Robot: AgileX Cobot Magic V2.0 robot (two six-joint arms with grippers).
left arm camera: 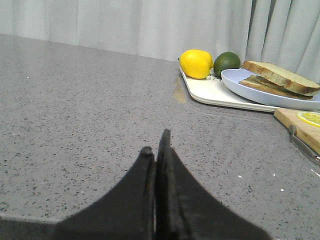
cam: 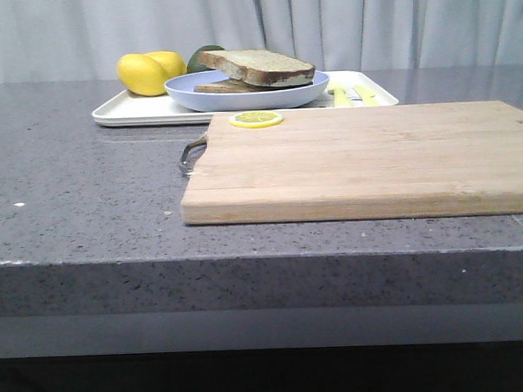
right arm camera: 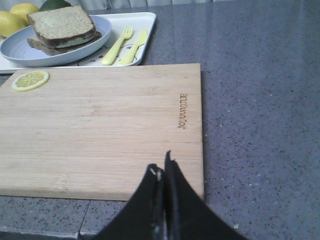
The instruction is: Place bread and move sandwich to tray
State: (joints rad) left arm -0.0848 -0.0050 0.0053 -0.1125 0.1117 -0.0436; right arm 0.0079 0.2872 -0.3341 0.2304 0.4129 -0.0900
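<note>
Speckled grey countertop (cam: 78,178), pale wooden board (cam: 364,161) with a darker stamped word, yellow lemon slice (cam: 256,119), white tray (cam: 132,110), pale-blue plate (cam: 240,94), brown-crusted sandwich (cam: 260,70) — greenish-tan top, yellow lemons (cam: 148,72), dark green fruit (left arm camera: 227,61), yellow-green fork (right arm camera: 116,46) and knife (right arm camera: 134,47), black grippers — left gripper (left arm camera: 156,142), right gripper (right arm camera: 161,166).

The left gripper (left arm camera: 156,145) shows only in its own wrist camera: two black fingers pressed flat together, tips touching with no gap between them, one tip standing slightly higher than the other. It holds nothing and hangs above the bare grey worktop, toward the left side.

The right gripper (right arm camera: 161,167) looks the same in its wrist camera: black fingers closed against each other, tips uneven, nothing between them. It hangs raised near the front edge of the worktop, toward the right side.

Neither arm appears in the front view.
</note>
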